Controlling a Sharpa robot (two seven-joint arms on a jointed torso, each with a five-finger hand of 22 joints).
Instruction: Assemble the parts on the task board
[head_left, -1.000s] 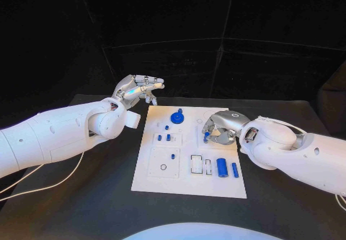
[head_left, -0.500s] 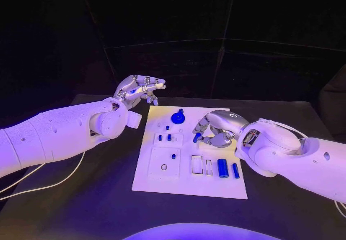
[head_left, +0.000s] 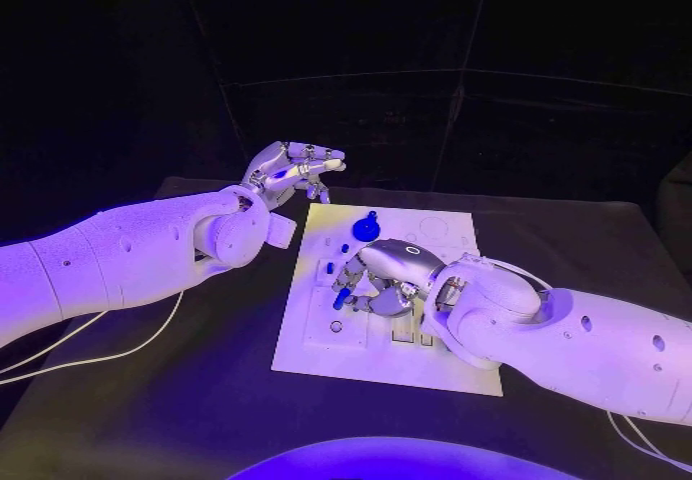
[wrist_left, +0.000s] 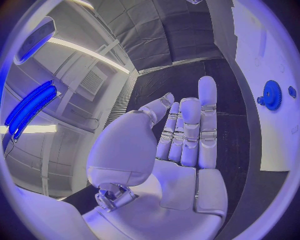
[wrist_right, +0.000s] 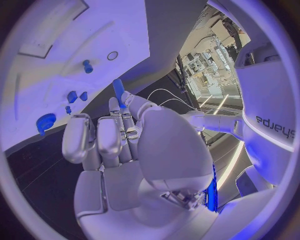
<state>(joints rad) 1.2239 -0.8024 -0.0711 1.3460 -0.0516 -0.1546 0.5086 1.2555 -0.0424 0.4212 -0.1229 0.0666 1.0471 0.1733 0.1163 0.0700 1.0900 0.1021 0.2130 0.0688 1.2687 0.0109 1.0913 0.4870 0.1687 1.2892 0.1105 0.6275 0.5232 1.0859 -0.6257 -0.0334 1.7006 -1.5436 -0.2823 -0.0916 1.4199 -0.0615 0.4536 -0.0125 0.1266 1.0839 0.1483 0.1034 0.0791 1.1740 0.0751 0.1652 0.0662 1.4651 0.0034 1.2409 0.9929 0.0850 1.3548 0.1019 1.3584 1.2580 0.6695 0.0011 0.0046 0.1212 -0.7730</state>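
Left hand (head_left: 293, 168) raised, fingers curled, empty; right hand (head_left: 378, 278) raised too, pinching.

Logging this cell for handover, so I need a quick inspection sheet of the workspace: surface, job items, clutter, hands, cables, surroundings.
Surface: black table, white task board in its middle.
Job's things: blue gear stands near the board's far edge; small blue parts sit on the board; one blue peg is held over the board.
Clutter: nothing seen.
Hands: left hand raised beyond the board's far left corner, holding nothing; right hand over the board, pinching the blue peg.
Cables: white cable on the table under the left arm.
Surroundings: dark backdrop.
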